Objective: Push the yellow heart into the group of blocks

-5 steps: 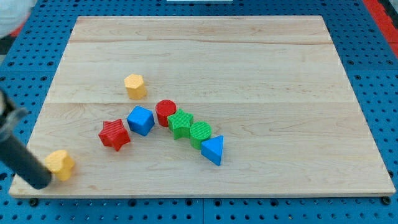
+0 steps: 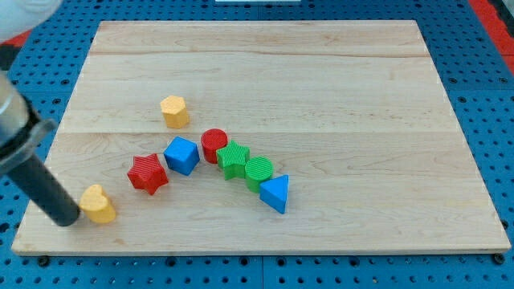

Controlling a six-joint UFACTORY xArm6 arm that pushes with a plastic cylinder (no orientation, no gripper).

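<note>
The rod comes in from the view's left edge, slanting down to the right, and its lower end, my tip point(image 2: 68, 217), sits low on the left of the wooden bench point(image 2: 337, 88). It is right up against the left side of the yellow heart point(image 2: 98, 204); from here they look to be touching, though the dark rod end makes the exact contact hard to judge. There are no jaws on this arm, only the plain rod, so nothing is clasped.

The yellow heart lies near the bench's bottom-left corner, apart from the other blocks. The nearest of them is the red star point(image 2: 148, 173), up and to the right of the heart with bare wood between. Just beside the star, to its right and a little higher, is the blue cube point(image 2: 182, 154). Next comes the red cylinder point(image 2: 214, 144), and touching it on its lower right a green block point(image 2: 233, 159) with a lobed outline. A green cylinder point(image 2: 259, 171) follows, pressed against that one, and a blue triangle point(image 2: 275, 193) sits at the lower right end of the chain. A yellow hexagon point(image 2: 174, 111) stands alone above the blue cube, clear of the row.
</note>
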